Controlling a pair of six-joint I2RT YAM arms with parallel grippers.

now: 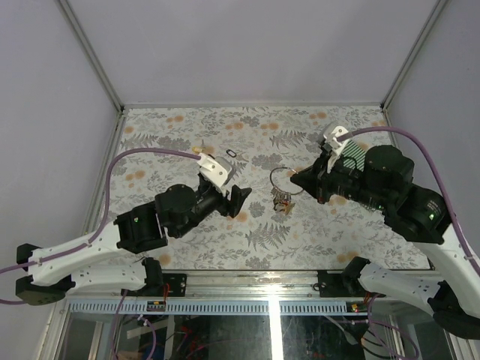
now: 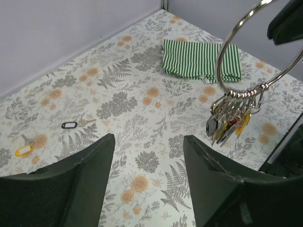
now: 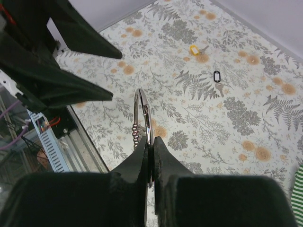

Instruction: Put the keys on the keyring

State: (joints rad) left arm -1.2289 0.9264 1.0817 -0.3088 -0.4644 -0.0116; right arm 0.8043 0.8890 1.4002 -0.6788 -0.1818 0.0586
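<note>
The silver keyring [image 1: 271,180] hangs upright over the middle of the table, pinched at its edge by my right gripper [image 1: 297,180], which is shut on it [image 3: 152,142]. Several keys [image 2: 228,125] with black, yellow and red heads dangle in a bunch from the keyring's [image 2: 218,66] lower arc. My left gripper [image 1: 241,202] hovers open and empty just left of the ring, jaws spread wide [image 2: 147,139]. Two loose keys lie on the table behind it: one with a black tag [image 2: 69,125] and one with a yellow tag [image 2: 23,150].
A green-and-white striped cloth [image 2: 201,59] lies flat at the back right, under my right arm [image 1: 356,154]. The floral table [image 1: 180,240] is bordered by grey walls on three sides, with a metal rail [image 1: 247,279] along the near edge.
</note>
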